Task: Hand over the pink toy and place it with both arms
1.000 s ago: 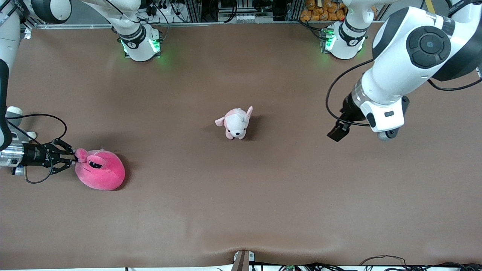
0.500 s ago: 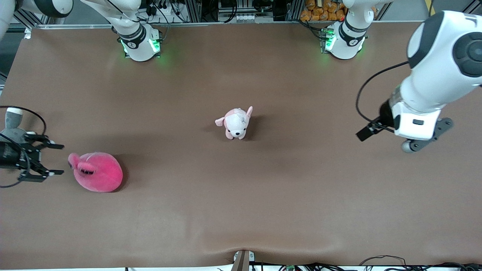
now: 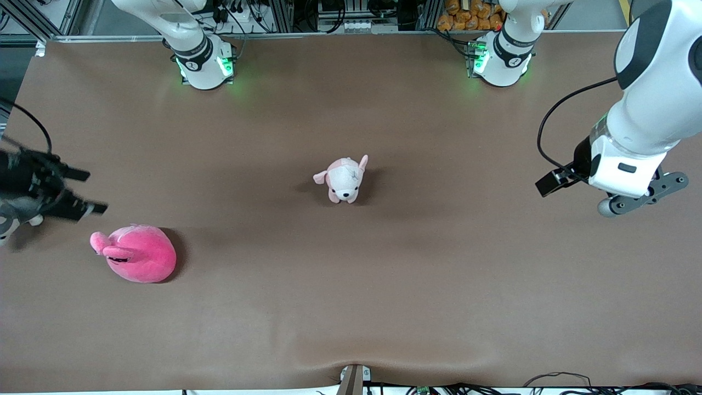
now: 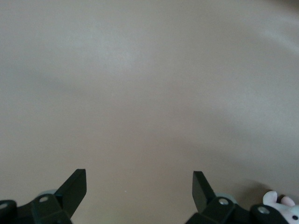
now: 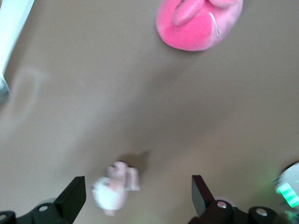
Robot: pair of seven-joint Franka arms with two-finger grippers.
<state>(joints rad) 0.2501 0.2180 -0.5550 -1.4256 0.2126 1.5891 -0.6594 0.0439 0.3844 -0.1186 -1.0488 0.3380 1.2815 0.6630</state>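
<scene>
Plush makes up everything loose on the brown table (image 3: 384, 307), whose matte covering shows a slight ripple at the edge nearest the front camera. The pink toy (image 3: 137, 253) lies on that surface toward the right arm's end, free of any grip: a rounded hot-pink fleece blob with a small nub sticking out and a dark eye mark just showing. In the right wrist view it reads as a smooth pink dome with two ear-like flaps (image 5: 198, 21). The pale pink-and-white puppy plush (image 3: 344, 179) stands near the middle of the table, well apart from the pink toy and farther from the front camera, with floppy ears and a white face; no container is present.

The right gripper (image 3: 71, 192), black and blurred, hangs over the table's edge at the right arm's end, near the pink toy but clear of it, its jaws spread wide and empty. The left gripper (image 4: 139, 189) is over bare table at the left arm's end, jaws likewise spread wide with nothing between them.
</scene>
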